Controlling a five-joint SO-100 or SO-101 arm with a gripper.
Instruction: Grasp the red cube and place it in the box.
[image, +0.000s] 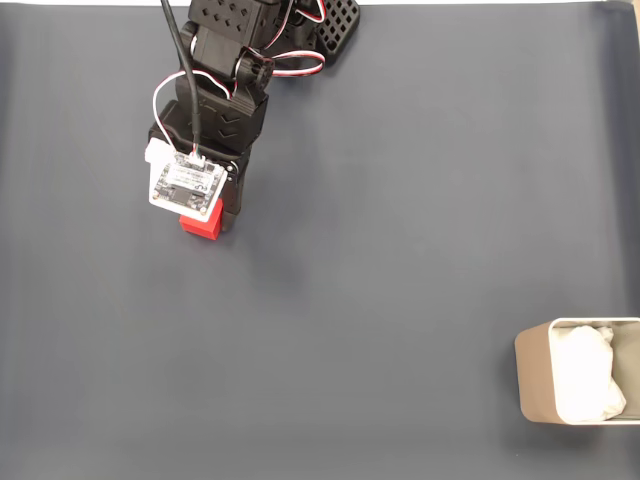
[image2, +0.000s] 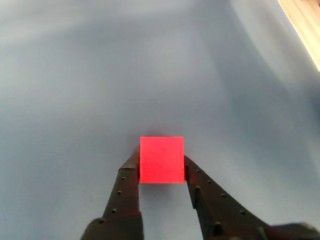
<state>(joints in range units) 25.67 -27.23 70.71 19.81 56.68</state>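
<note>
Gripper (image2: 161, 167) clamps red cube (image2: 161, 159), seemingly squarely, one flat face toward the wrist camera.

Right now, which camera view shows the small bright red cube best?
The wrist view: the small bright red cube faces the camera unobstructed, between the black hand's fingers. In the fixed view, only its edge peeks from under the arm.

Fixed view top-down, far; wrist view close, probably forward-down.

Smooth matt red cube (image2: 161, 160); black plastic tool (image2: 161, 162) (perforated fingers); matt grey mat (image: 400, 250).
</note>
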